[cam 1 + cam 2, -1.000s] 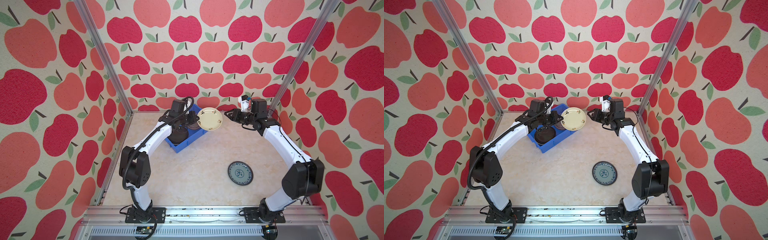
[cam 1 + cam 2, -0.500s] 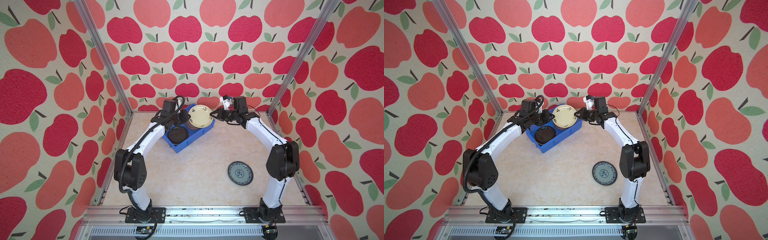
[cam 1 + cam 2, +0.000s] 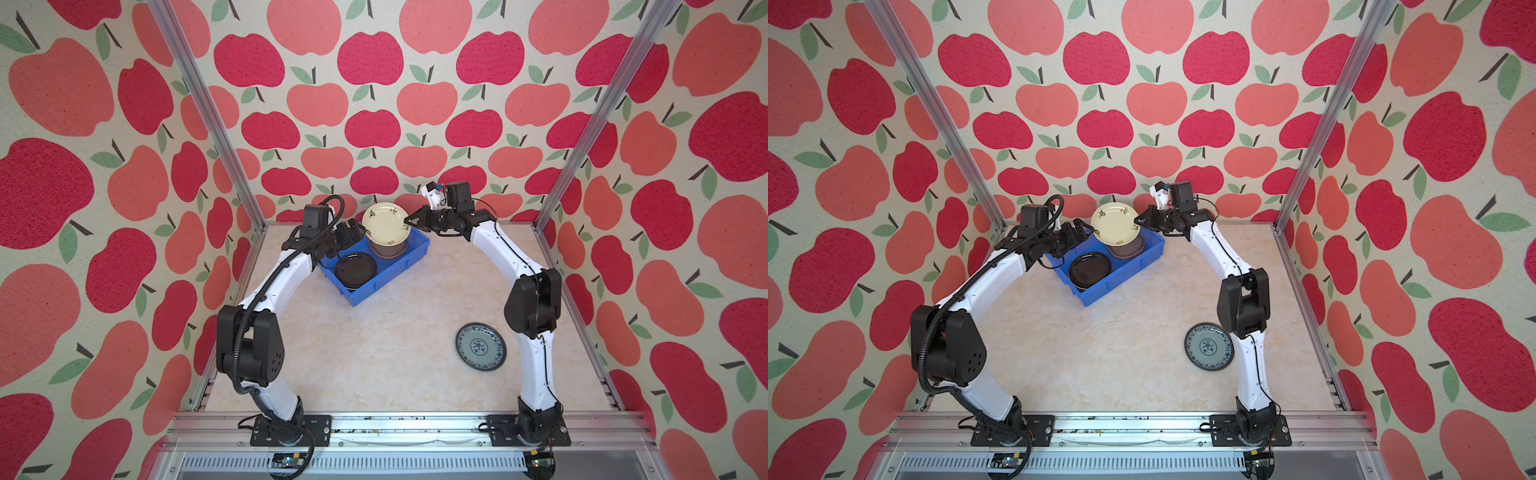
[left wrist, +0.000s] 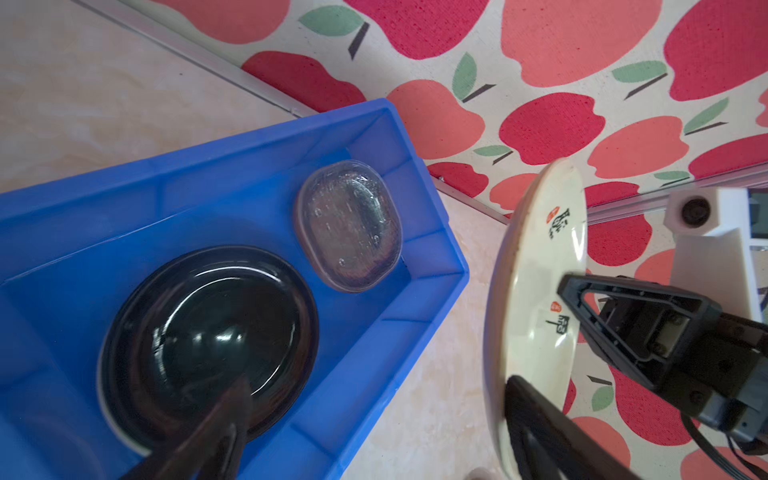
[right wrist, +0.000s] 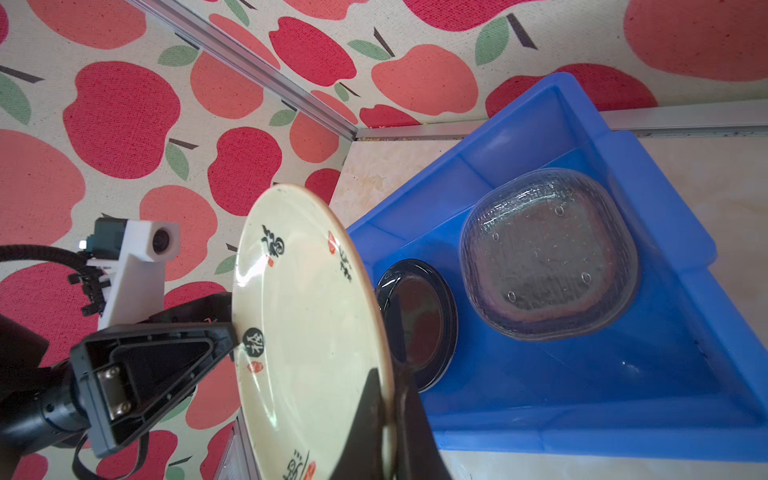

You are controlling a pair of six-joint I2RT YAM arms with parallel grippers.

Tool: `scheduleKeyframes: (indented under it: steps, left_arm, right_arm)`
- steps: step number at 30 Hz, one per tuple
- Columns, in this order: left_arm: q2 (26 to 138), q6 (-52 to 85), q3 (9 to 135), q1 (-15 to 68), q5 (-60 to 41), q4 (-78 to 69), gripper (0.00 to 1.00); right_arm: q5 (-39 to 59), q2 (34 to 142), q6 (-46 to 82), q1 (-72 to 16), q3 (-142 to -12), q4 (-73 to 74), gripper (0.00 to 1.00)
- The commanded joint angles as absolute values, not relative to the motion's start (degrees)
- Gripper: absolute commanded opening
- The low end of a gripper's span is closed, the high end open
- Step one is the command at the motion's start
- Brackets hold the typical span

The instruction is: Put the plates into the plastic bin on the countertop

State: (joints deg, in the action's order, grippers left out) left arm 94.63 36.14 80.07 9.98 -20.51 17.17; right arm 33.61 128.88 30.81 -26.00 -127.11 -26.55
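The right jaws are clenching the rim of the cream plate, pinching the edge that faces the right arm. The left jaws are standing wide apart, grasping nothing. The plate's opposite rim is sitting at their tips, and I cannot tell whether a finger is touching it. The plate is hanging between the two sets of jaws, face up and tilted, clear of everything beneath it.

Directly below it, a stack of clear glass plates is lying in the far end of the blue plastic bin. Black plates are lying in the bin's near end, just under the left jaws. Well apart from both jaws, a blue-white patterned plate is resting on the worktop beside the right arm's elbow.

Both arms are reaching forward from the near edge. The left arm is bowing its elbow outward and both are turning their forearms inward, so the jaws are facing each other across the plate.

The wrist views are showing black brushed characters and red seals on the cream plate, which are mere specks in both top views. The patterned plate is showing only in the top views.
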Motion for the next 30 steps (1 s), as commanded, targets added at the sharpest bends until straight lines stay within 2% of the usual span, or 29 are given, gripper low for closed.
scheduleKeyframes:
  steps: [1,6,15,30]
  left_arm:
    - [87.9,33.1,75.9,8.1,-17.3,19.7,0.99]
    - [81.9,30.2,72.0,7.8,-16.2,26.6,0.99]
    - [73.6,31.8,61.4,7.5,-17.4,25.7,0.99]
    - [76.1,32.3,57.7,6.7,-18.8,20.8,0.99]
  right_arm:
    - [31.6,135.1,25.5,-27.9,-139.3,-40.0,0.0]
    - [32.7,144.0,24.2,-29.6,-152.7,-46.8,0.0]
    - [31.6,148.0,25.9,-32.8,-149.5,-40.8,0.0]
    - [26.0,155.4,29.1,-36.1,-150.3,-32.2,0.0]
